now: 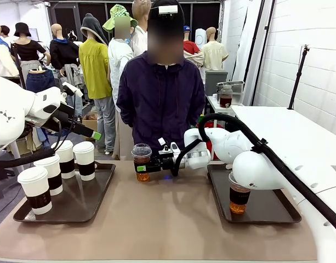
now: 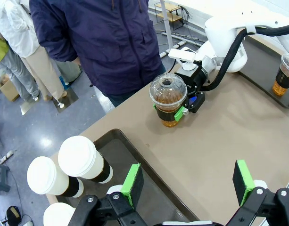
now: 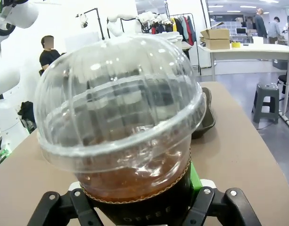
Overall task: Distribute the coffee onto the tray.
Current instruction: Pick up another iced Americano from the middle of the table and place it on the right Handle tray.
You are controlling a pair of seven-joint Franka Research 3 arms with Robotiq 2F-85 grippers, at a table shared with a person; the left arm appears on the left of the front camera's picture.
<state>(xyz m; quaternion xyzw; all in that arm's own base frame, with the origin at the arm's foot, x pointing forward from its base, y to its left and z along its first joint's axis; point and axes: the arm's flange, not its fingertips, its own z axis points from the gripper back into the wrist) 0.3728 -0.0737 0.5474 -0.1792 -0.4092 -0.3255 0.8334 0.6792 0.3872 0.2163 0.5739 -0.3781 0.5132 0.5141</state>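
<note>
**Colours on the coffee table**

The table top is plain tan. Both trays are dark brown-black. Four paper cups are white with white lids and dark brown sleeves. The two dome-lidded cups are clear, with amber-brown drink and a dark band. The right gripper is black with green pads on a white arm; the left gripper matches. The person's jacket is dark navy.
</note>
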